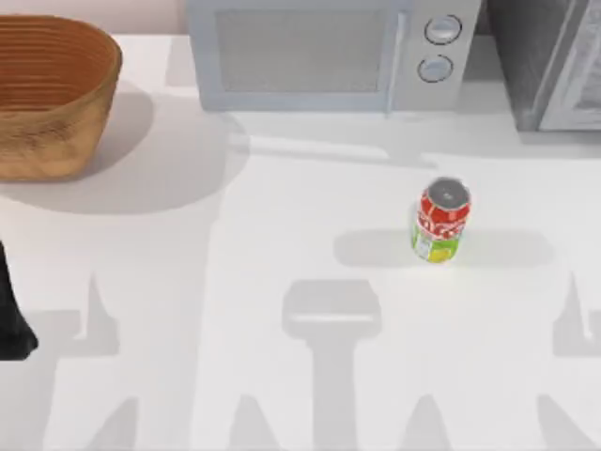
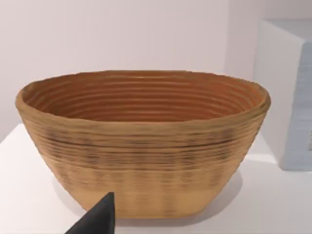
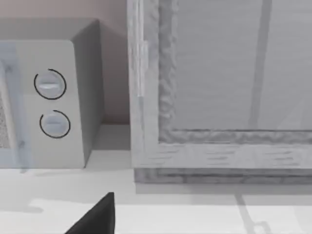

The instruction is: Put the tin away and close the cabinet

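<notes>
Tin (image 1: 440,222) stands upright on table (image 1: 282,244), ahead of our parked grippers, nearer right one. Left gripper (image 2: 97,219) faces basket (image 2: 141,141); right gripper (image 3: 97,217) faces cabinet (image 3: 219,97) beside microwave (image 3: 48,97). Finger openings: we cannot tell; neither holds tin.

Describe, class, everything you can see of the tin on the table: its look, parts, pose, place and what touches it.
The tin is a small cylindrical can with a silver-grey top, a red label with white lettering and a yellow-green lower band. It looks like printed metal. It stands upright on the white table, right of centre, in front of the microwave and apart from it. Only the table touches it, and it casts a soft shadow there.
</notes>
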